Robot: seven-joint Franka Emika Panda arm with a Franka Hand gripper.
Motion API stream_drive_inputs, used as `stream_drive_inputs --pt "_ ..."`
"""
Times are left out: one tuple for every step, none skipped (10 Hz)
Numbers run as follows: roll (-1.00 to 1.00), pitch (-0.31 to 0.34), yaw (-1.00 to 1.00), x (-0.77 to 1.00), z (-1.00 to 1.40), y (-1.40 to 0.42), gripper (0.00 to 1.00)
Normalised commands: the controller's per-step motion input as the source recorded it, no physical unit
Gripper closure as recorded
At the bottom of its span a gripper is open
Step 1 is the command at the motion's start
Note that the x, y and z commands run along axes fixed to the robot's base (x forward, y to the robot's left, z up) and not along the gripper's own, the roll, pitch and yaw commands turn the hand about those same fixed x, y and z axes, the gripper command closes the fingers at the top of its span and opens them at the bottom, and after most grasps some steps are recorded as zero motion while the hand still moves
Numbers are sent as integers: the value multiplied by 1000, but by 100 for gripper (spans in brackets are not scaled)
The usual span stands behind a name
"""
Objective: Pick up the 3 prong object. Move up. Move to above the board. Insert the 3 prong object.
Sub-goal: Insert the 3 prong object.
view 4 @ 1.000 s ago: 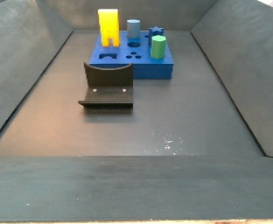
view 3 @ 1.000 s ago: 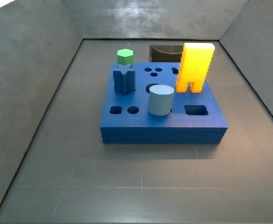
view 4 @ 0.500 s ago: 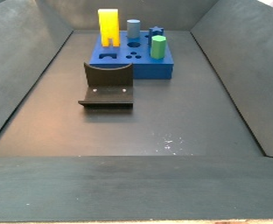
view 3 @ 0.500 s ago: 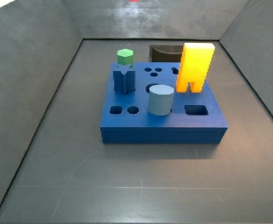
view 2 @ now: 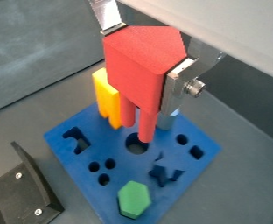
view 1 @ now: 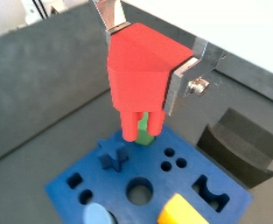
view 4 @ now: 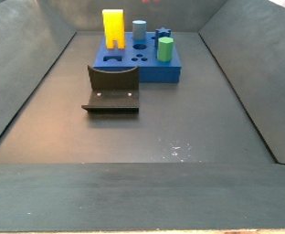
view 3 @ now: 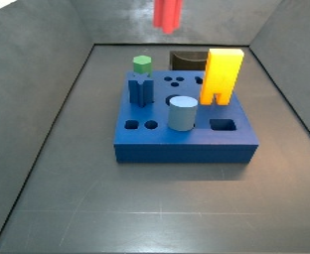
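While the claw [view 1: 145, 52] hangs high above the board [view 1: 127, 179], its silver fingers [view 2: 182, 77] are closed against the sides of the 3 prong object [view 2: 145, 70], whose red prongs point down toward the holes without touching them. Seen in a side view, the red piece [view 3: 167, 12] shows only at the upper edge, well above the board [view 3: 185, 134], where the yellow block [view 3: 223, 75], the green-topped peg [view 3: 142, 79] and a pale cylinder [view 3: 182, 113] stand.

Dark grey tabletop [view 4: 170, 119] and what rests on it.
The blue board [view 4: 142, 69] sits on the tabletop near the far wall; the fixture [view 4: 113, 90] stands just beside it. The pincer [view 1: 150, 44] hangs above the board, off the tabletop.
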Motion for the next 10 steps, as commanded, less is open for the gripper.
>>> stream_drive_inputs --pt "0 39 83 469 -423 266 100" --pt "0 80 114 554 -277 251 100" --pt "46 136 129 649 -163 220 100" --pt "90 120 126 554 -269 269 100" --pt "123 36 129 340 -497 254 100" --pt "0 0 -194 83 -380 149 100" --pt "0 0 -460 3 -266 186 100" --pt "0 0 -420 0 -334 243 100" --pt "0 0 -191 -34 -280 177 100" --pt "-13 -10 -31 0 -251 134 100"
